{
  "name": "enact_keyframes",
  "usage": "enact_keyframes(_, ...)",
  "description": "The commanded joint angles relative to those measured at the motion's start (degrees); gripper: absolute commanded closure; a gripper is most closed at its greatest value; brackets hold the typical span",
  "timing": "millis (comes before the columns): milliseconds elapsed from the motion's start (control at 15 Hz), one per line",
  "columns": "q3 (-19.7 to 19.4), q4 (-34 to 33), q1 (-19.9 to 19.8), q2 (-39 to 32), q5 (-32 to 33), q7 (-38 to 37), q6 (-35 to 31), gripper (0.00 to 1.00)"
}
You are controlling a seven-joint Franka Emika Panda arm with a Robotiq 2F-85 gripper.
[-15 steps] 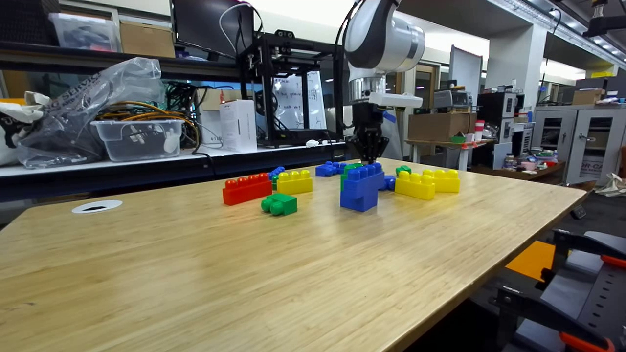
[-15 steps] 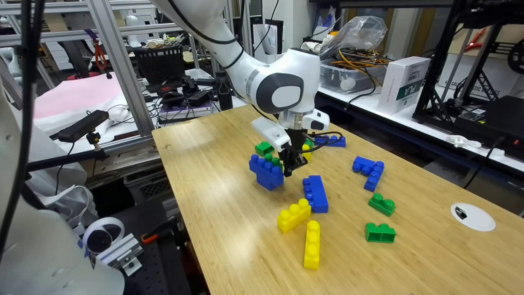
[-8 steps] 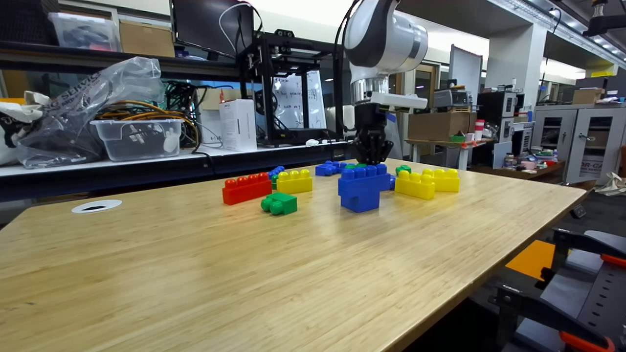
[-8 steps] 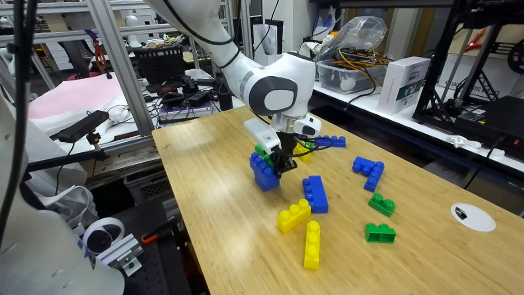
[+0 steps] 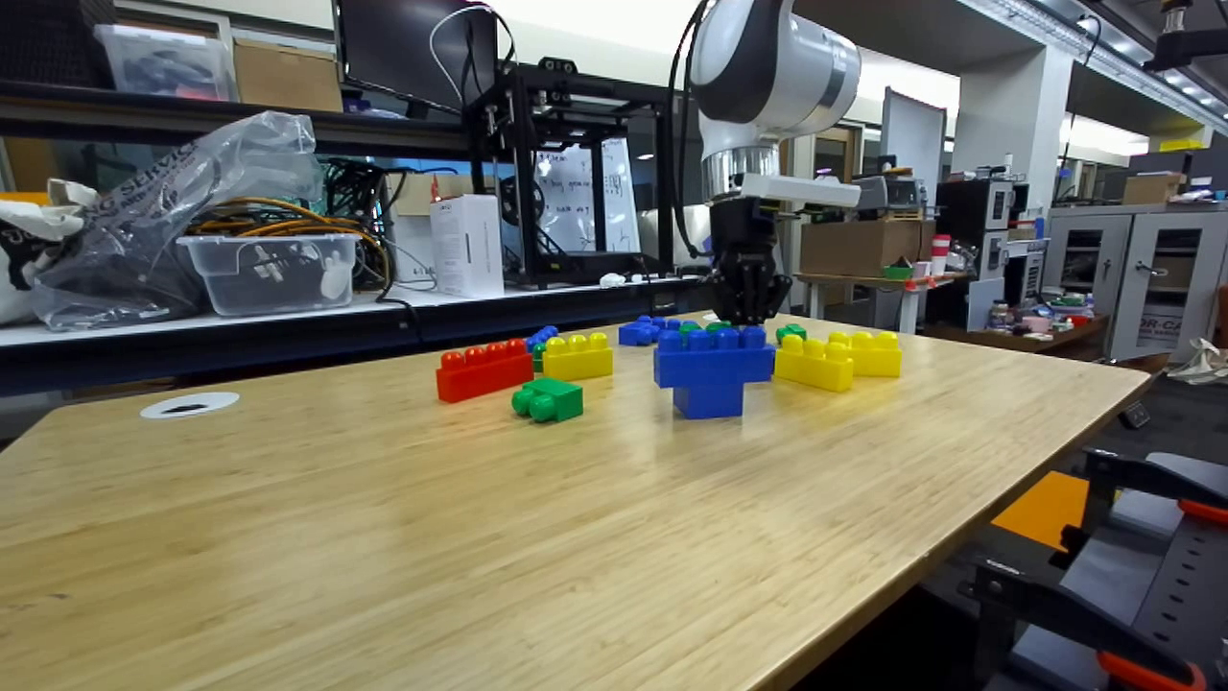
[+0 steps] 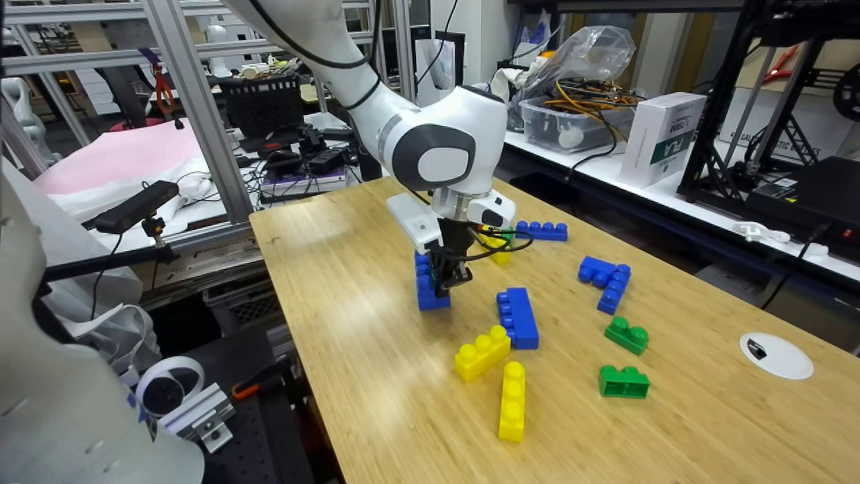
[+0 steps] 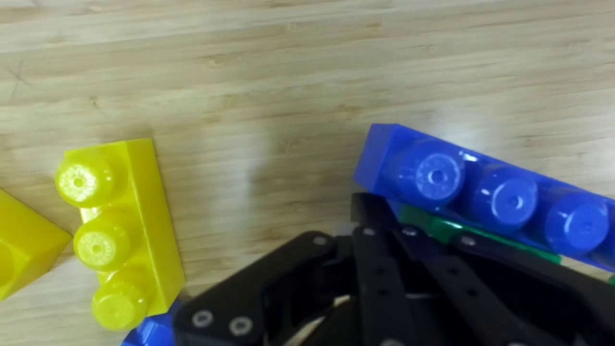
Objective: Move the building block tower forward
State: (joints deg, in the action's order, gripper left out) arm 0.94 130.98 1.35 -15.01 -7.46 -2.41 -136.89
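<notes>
Blue block tower point(image 5: 715, 365) has been swung round a bit, with the gripper point(image 7: 379, 215) held clenched right beside it. Btw "SERVICE" can be read on the plastic bag point(image 5: 153, 232).

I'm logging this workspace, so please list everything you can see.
Table: 1, tan, centre
Tower: 1, blue with green alongside, on table
Yellow bricks: 3, yellow, on table
Red brick: 1, red, near a yellow one
Green bricks: at least 3, green, on table
Blue bricks: at least 3, blue, on table
Disc: at least 1, white, on table
Bench: 1, white, beyond table
Boxes: at least 3, white or brown, background
Bins: at least 2, clear, background
Bag: at least 1, clear, on bench
3D printer: 1, black, on bench
Cabinet: at least 1, grey, background
Other clutter: uncounted, mixed, background
Arm: 1, white and grey, over table
Claw: 1, black, at the tower
</notes>
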Motion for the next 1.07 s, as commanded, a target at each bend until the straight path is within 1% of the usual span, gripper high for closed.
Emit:
enact_keyframes(0, 0.8, 3.0, 0.0, 3.9, -1.6, -1.6, 0.5, 1.00)
enact_keyframes(467, 2.5, 6.2, 1.8, 9.1, -1.8, -4.1, 0.0, 1.00)
enact_keyframes(867, 3.1, 7.0, 2.6, 10.1, -1.7, -4.6, -0.6, 1.00)
enact_keyframes(1000, 2.8, 7.0, 2.7, 11.0, -0.8, -5.6, -1.3, 1.00)
